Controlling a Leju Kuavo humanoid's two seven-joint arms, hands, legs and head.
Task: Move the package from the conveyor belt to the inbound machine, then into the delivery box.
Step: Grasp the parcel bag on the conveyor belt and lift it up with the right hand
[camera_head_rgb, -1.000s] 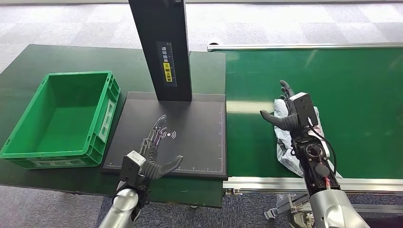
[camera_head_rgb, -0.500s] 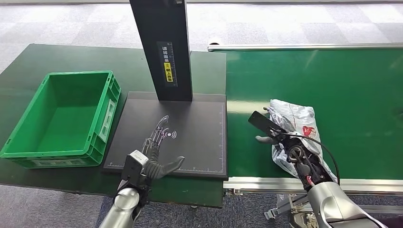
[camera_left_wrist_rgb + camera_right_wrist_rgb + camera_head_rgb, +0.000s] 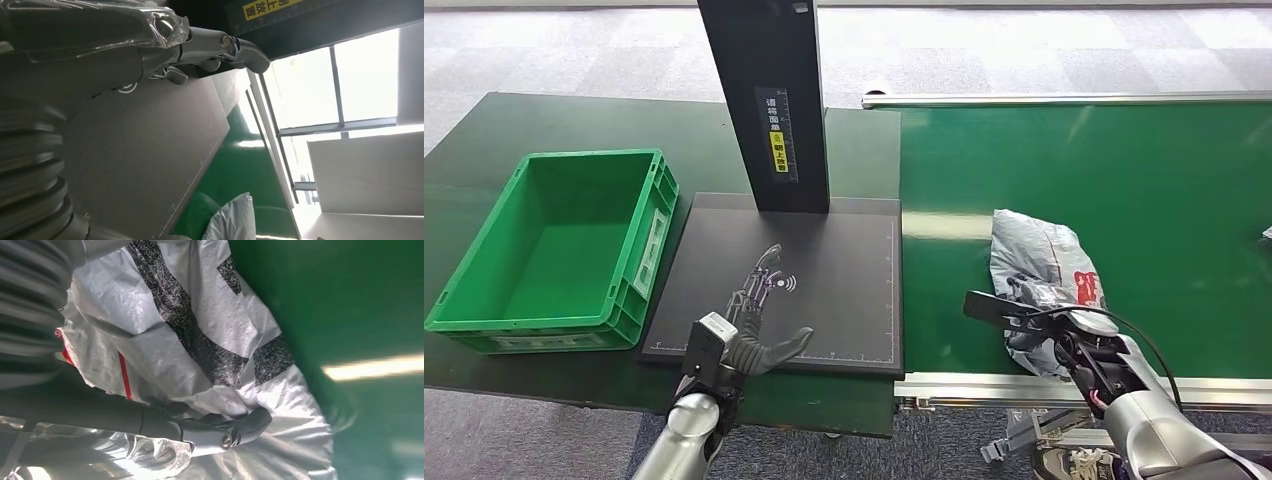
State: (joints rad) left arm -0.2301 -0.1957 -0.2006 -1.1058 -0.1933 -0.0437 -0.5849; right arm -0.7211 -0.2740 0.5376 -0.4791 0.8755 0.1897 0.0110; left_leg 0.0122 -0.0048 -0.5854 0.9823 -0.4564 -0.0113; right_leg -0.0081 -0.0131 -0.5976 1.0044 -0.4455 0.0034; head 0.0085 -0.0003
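Grey plastic package (image 3: 1044,270) lying on the green conveyor belt (image 3: 1164,190), near its front edge, crumpled, with red and black print. Right hand (image 3: 1024,310) sitting at the near-left side of it, black camera mount poking out to the left, dark fingers (image 3: 220,432) pressed against the wrinkled film in the right wrist view. Touching for sure, but can't tell if actually clamped around it or just resting there.

Left hand (image 3: 754,325) hovering over the near part of the black inbound machine (image 3: 844,290) pad, fingers stretched out apart, thumb off to the right, nothing in it. Tall black post with a yellow label standing at the far edge of that pad.

Green delivery box (image 3: 639,265) over on the left, just beside the pad, on the dark green table (image 3: 514,130). Grey carpet floor (image 3: 1024,50) beyond all of it.
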